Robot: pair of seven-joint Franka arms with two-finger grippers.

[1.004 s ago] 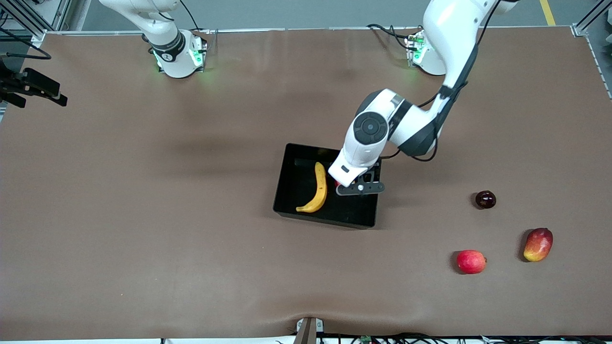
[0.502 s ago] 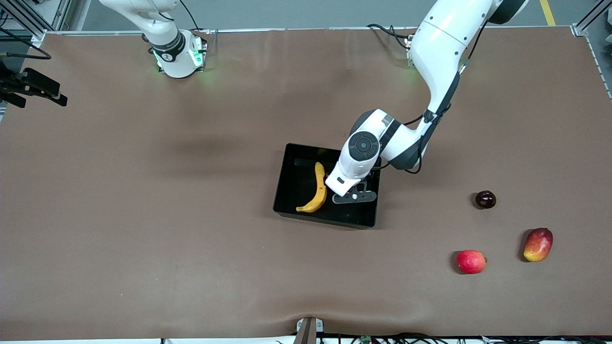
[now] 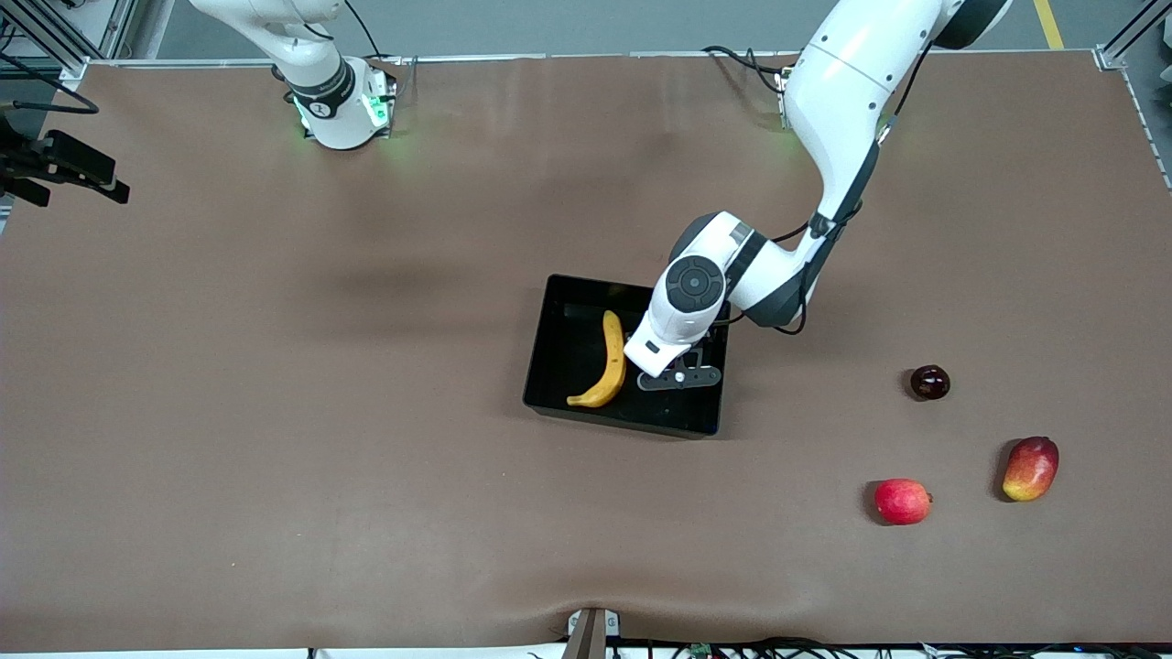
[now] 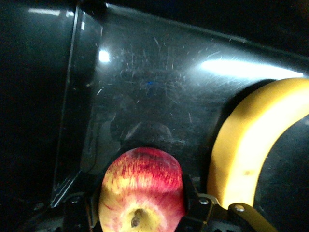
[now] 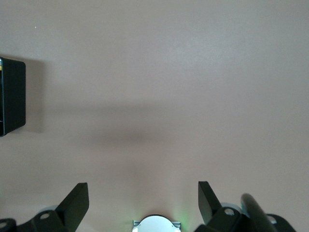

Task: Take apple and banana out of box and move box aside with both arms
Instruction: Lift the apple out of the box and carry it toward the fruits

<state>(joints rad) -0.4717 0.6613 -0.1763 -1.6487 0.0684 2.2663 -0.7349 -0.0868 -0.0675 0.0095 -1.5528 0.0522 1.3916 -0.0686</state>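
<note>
A: Front view?
B: The glossy black box [image 3: 586, 403] sits mid-worktop [image 3: 275, 458], the yellow banana [image 3: 605, 362] curved inside. The left tool [image 3: 676, 373] is down in the box, hiding the apple. Three other fruits [image 3: 902, 501] lie toward the left arm's end.

A: Left wrist view?
B: The red, yellow-streaked apple [image 4: 141, 193] is clamped between the fingers [image 4: 189, 203], just beside the banana [image 4: 251, 145].

A: Right wrist view?
B: The right tool [image 5: 143, 200] waits above bare worktop, fingers [image 5: 76, 200] apart.
</note>
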